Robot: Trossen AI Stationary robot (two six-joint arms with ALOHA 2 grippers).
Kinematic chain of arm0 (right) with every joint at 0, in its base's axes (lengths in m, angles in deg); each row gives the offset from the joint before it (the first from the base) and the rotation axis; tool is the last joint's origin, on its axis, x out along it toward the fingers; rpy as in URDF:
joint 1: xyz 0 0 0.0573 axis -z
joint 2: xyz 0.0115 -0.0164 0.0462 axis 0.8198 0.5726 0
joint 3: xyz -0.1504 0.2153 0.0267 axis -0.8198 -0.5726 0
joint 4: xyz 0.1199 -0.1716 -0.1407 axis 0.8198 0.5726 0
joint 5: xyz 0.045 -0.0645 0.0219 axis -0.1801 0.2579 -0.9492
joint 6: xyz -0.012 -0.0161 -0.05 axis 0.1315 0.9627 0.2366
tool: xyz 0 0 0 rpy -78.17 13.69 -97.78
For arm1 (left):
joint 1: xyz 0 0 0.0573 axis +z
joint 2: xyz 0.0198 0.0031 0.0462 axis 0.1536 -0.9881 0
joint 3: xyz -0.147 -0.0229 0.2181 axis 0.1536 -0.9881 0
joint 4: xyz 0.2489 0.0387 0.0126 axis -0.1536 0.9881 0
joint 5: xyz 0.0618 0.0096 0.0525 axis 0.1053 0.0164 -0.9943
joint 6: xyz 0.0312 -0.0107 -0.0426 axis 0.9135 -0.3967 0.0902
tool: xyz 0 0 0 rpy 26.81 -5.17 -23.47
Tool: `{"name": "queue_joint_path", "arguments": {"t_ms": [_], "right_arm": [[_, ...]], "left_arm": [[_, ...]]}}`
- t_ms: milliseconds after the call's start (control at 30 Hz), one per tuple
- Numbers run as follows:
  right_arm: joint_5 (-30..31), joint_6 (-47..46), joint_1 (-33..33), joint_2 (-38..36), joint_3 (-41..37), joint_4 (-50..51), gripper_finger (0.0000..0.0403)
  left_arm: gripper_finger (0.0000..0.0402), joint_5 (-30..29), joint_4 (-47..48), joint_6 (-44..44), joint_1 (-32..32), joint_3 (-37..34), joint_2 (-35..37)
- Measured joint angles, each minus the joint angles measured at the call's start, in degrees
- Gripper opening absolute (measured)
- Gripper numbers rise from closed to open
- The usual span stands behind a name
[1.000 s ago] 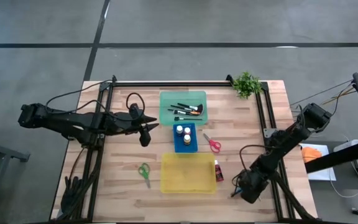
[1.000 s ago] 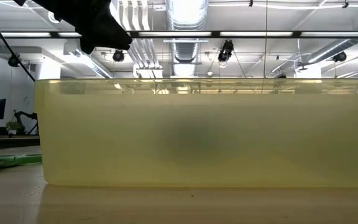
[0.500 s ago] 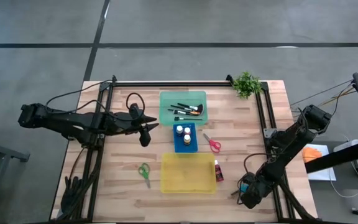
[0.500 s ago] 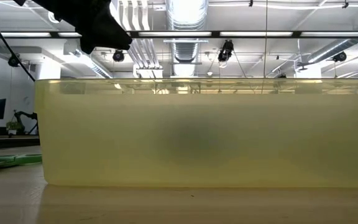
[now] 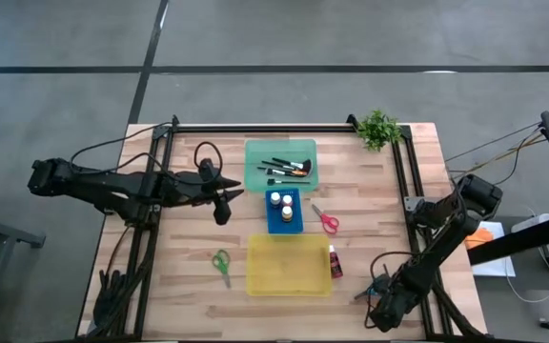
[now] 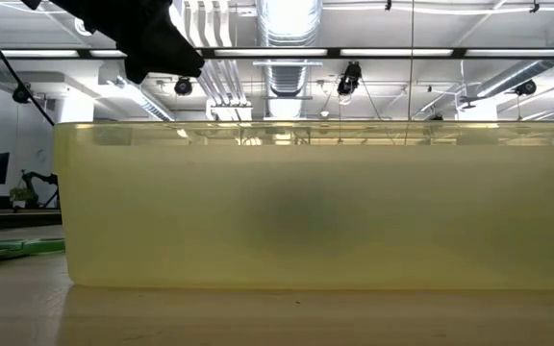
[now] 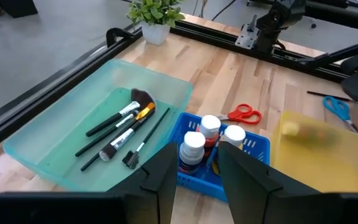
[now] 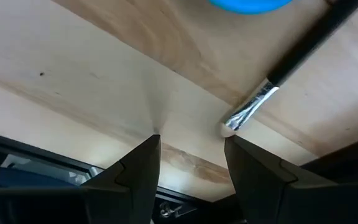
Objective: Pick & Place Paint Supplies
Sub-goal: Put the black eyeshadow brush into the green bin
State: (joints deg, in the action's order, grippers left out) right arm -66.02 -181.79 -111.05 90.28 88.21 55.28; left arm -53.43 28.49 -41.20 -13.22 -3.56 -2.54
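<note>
Brush (image 8: 289, 70) lies just past the open right end effector (image 8: 190, 149); left end effector (image 7: 194, 163) open.

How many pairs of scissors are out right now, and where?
3. Green scissors lie left of the yellow tray; red scissors right of the blue tray; blue scissors, mostly hidden, by the right end effector.

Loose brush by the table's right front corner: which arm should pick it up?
Right. The right gripper is open with the brush just ahead; the left gripper hovers far across, beside the blue tray.
</note>
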Motion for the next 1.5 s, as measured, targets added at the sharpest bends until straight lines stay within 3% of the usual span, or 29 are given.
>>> {"name": "queue_joint_path", "arguments": {"t_ms": [1500], "right_arm": [[-0.3, 12.0, 2.6, 0.4, -3.4, 0.3, 0.0178]], "left_arm": [[0.0126, 2.0, -0.5, -2.0, 0.0, 0.0, 0.0]]}}
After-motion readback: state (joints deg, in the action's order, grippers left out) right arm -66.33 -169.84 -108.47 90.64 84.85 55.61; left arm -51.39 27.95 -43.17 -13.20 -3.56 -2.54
